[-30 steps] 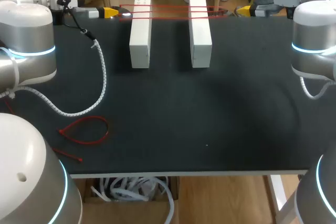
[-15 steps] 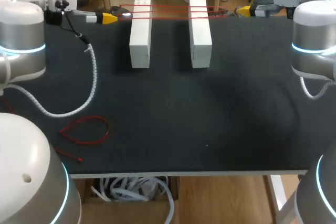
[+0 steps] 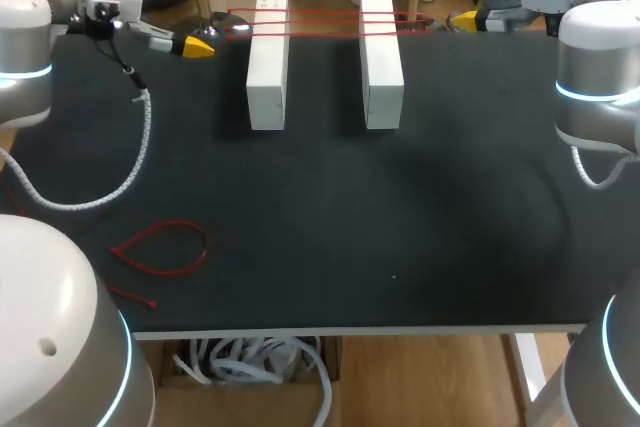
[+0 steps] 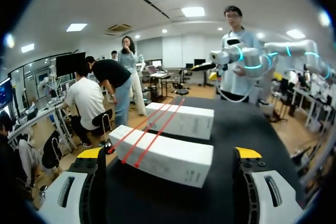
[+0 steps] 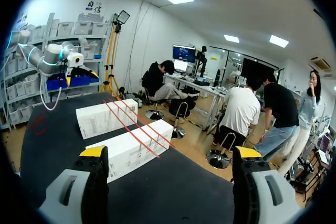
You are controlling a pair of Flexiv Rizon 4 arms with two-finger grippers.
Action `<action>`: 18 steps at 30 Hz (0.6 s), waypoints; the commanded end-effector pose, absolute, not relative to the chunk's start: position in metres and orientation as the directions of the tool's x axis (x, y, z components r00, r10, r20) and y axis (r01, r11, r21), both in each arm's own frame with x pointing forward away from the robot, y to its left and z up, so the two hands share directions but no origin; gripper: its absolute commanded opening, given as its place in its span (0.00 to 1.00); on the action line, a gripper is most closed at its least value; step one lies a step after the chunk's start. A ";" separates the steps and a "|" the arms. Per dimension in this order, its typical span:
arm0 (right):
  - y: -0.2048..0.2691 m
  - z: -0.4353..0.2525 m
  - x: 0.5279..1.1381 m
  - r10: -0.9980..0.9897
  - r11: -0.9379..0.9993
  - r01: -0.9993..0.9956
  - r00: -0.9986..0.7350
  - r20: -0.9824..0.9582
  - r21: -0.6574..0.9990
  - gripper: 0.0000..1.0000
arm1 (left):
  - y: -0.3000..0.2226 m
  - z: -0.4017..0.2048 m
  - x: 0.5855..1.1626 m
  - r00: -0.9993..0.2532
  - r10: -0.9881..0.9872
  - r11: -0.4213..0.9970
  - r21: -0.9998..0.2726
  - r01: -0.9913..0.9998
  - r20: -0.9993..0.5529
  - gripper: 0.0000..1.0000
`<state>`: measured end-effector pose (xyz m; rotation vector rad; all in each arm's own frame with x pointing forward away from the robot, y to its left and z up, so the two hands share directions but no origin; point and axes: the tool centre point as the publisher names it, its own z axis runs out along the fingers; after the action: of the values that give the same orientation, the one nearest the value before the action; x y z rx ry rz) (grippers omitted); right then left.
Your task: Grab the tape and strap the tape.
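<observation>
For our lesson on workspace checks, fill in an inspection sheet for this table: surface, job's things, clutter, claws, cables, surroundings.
Surface: black table.
Job's things: left white box and right white box side by side at the far edge, red tape stretched across both; loose red tape loop near left.
Clutter: nothing seen.
Claws: left claw open, holding nothing; right claw open, holding nothing.
Cables: spiral-wrapped cable hanging from the left arm over the table's left side.
Surroundings: nothing seen reaching over the table.
</observation>
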<state>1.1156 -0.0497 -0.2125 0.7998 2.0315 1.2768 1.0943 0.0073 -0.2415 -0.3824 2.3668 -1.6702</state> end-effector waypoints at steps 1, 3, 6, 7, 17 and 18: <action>-0.050 -0.215 1.115 0.753 0.349 0.163 -0.635 -0.173 0.923 1.00 | 0.009 -0.242 1.099 -0.962 -0.272 0.321 -0.943 -0.086 -0.005 1.00; -0.050 -0.215 1.115 0.753 0.349 0.163 -0.635 -0.173 0.923 1.00 | 0.009 -0.242 1.099 -0.962 -0.272 0.321 -0.943 -0.086 -0.005 1.00; -0.050 -0.215 1.115 0.753 0.349 0.163 -0.635 -0.173 0.923 1.00 | 0.009 -0.242 1.099 -0.962 -0.272 0.321 -0.943 -0.086 -0.005 1.00; -0.050 -0.215 1.115 0.753 0.349 0.163 -0.635 -0.173 0.923 1.00 | 0.009 -0.243 1.099 -0.966 -0.254 0.333 -0.942 -0.046 -0.042 1.00; -0.050 -0.215 1.115 0.753 0.349 0.163 -0.635 -0.173 0.923 1.00 | 0.019 -0.267 1.110 -0.970 -0.219 0.258 -0.965 0.041 -0.100 1.00; -0.050 -0.215 1.115 0.753 0.349 0.163 -0.635 -0.173 0.923 1.00 | 0.020 -0.270 1.112 -0.971 -0.220 0.243 -0.969 0.041 -0.096 1.00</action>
<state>1.1157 -0.0497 -0.2125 0.7999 2.0314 1.2768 1.1026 0.0183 -0.2546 -0.1880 2.3420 -1.7365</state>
